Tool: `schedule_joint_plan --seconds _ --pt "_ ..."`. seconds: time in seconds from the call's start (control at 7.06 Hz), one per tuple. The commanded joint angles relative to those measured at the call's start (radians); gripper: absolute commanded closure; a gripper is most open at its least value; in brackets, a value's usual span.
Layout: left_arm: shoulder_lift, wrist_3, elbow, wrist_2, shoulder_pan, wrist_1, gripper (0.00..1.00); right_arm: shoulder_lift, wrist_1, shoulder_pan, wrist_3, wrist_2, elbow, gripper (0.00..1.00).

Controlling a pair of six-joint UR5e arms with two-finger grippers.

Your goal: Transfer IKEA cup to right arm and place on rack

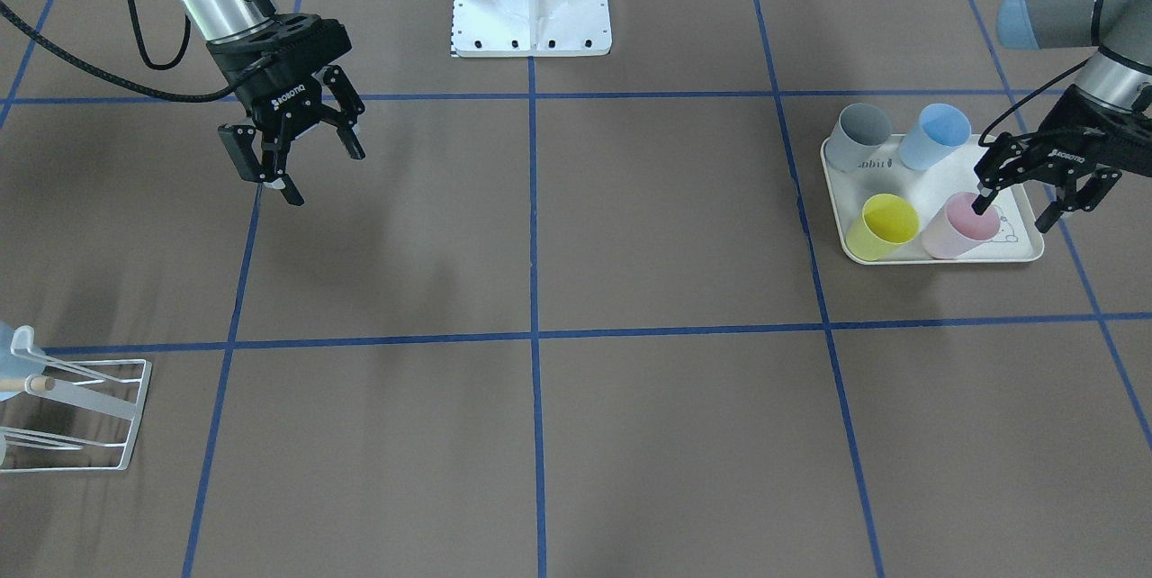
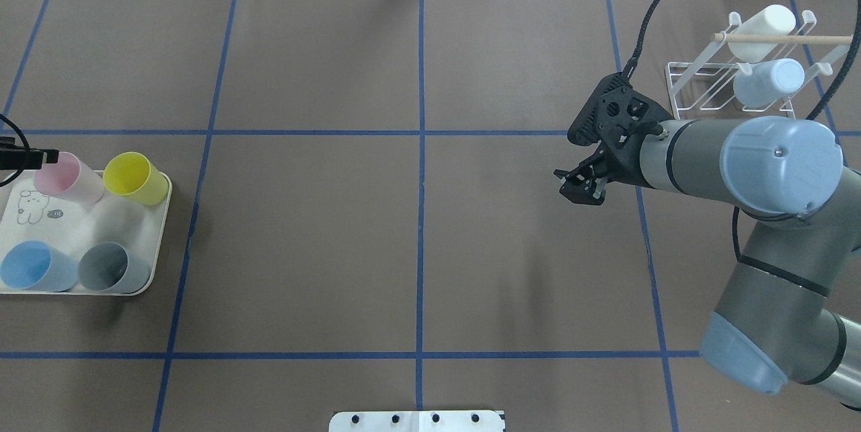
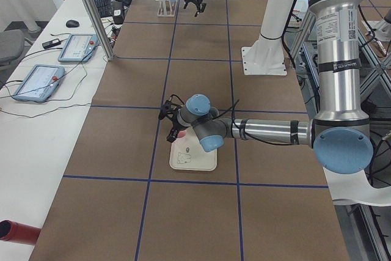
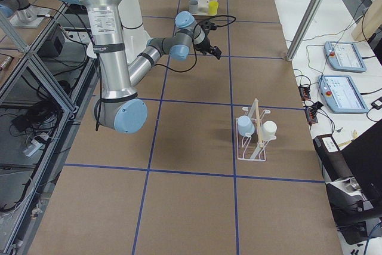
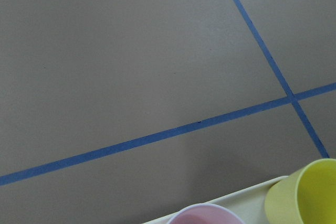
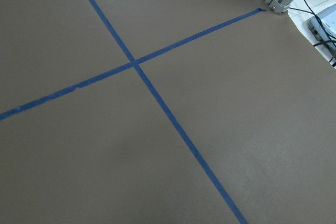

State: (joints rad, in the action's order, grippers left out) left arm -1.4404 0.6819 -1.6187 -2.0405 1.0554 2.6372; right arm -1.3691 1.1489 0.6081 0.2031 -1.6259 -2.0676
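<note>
We see a brown table marked into squares with blue tape. At the table's end on the robot's left sits a cream tray carrying four upright cups: a grey cup and a blue cup on the robot's side, a yellow cup and a pink cup on the far side. The left gripper hangs over the pink cup with its fingers spread apart. One fingertip is at the cup's mouth and the other is outside the cup wall; we cannot tell whether either one touches the cup. The pink cup stands on the tray, not lifted. Well apart from it, over bare table on the robot's right, the right gripper hovers above the surface with its fingers released and nothing between them, at the end of the right arm. Beyond it, near the far right corner, stands the white wire rack with a wooden rod across its top. A white cup and a pale blue cup sit on its prongs.
</note>
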Motion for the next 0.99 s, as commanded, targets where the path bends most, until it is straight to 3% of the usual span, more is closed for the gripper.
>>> schedule_joint_plan --seconds 0.0,0.14,0.71,0.85 --pt "-0.002 0.002 0.078 0.005 0.000 0.083 0.31 0.001 0.000 -0.001 0.001 0.001 0.000 0.00" --pt "-0.002 0.007 0.110 0.005 0.000 0.137 0.31 0.001 0.000 -0.001 0.001 0.001 0.000 0.00" --pt "-0.003 0.054 0.103 0.005 -0.005 0.147 0.53 -0.001 0.000 0.001 -0.001 0.006 0.000 0.00" --pt "-0.003 0.056 0.105 0.003 -0.006 0.155 0.54 -0.001 0.000 0.001 -0.001 0.006 0.000 0.00"
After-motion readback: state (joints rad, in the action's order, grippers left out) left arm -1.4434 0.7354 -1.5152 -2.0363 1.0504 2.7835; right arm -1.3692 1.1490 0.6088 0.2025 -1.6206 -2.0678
